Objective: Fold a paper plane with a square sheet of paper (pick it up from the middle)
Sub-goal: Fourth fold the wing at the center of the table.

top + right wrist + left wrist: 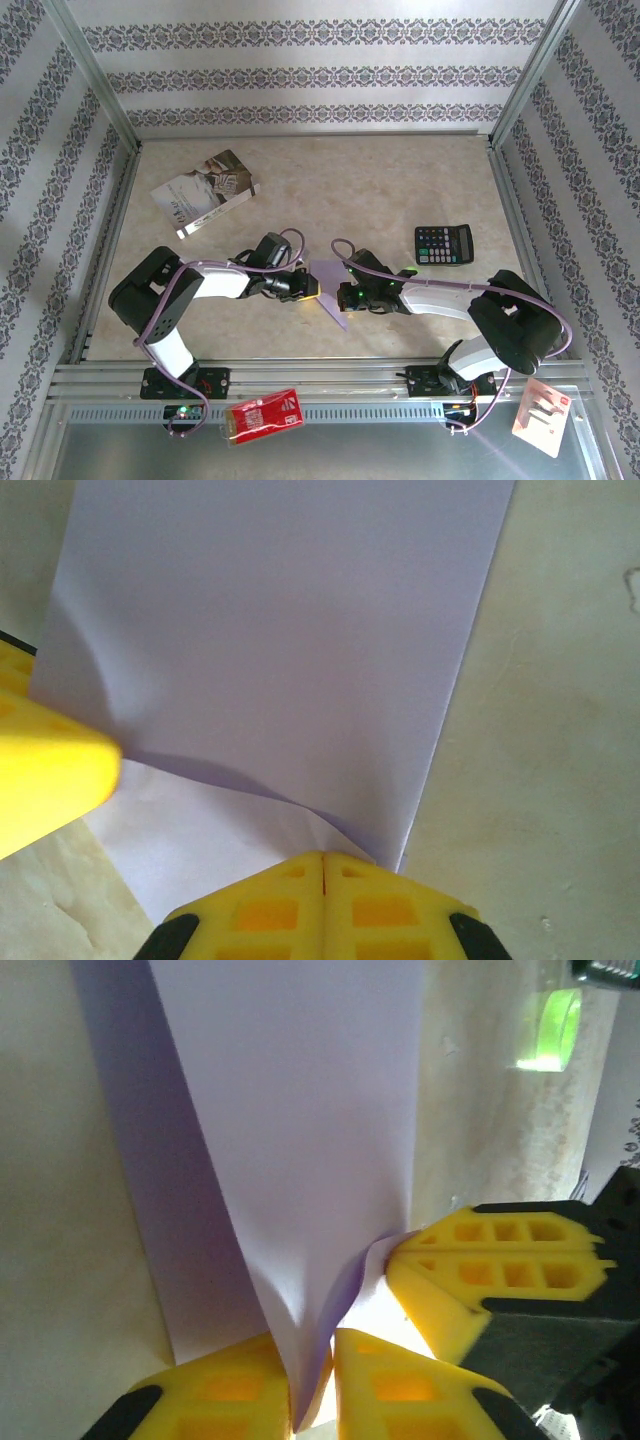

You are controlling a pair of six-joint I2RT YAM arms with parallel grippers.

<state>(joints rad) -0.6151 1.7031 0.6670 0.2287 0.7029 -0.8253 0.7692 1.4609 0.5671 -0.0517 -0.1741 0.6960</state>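
Observation:
The square sheet of paper (331,280) is pale lilac, folded over, and sits between both grippers at the middle of the table. My left gripper (311,287) has closed its yellow fingers on a folded point of the sheet (300,1110), and the paper wedge runs down between them (312,1395). From the right, my right gripper (346,297) meets the sheet. Its fingers are pressed together (323,865) at a raised, curled edge of the upper layer (280,630), which casts a shadow on the layer below. The right gripper's fingers (490,1260) touch the paper's corner in the left wrist view.
A grey-white printed booklet (205,192) lies at the back left and a black calculator (443,244) at the right. A red packet (264,414) and a white card (542,415) rest on the metal rail by the arm bases. Metal frame posts border the table.

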